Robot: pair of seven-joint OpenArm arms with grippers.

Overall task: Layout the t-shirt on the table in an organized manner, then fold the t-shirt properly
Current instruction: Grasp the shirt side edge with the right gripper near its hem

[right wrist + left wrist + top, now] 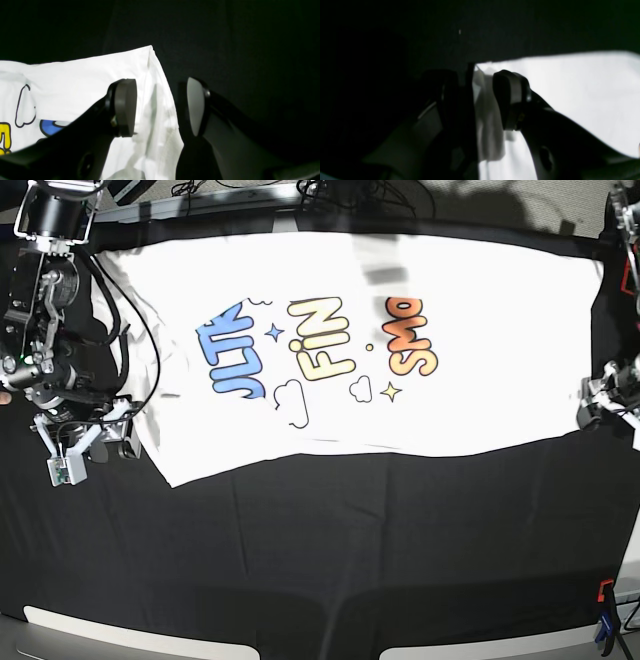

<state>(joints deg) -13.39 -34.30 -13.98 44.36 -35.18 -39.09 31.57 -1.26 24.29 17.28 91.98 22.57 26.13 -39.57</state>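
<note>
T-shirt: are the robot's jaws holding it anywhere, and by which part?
Nothing looks held. The right gripper and left gripper each straddle an edge of the t-shirt, jaws open, with cloth between them but apparently unpinched.

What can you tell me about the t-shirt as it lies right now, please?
The t-shirt is white cloth printed with blue, yellow and orange cartoon lettering, clouds and stars. It lies print-up, spread sideways across the far part of the black table. The open left hand and open right hand each straddle an edge fold.
</note>
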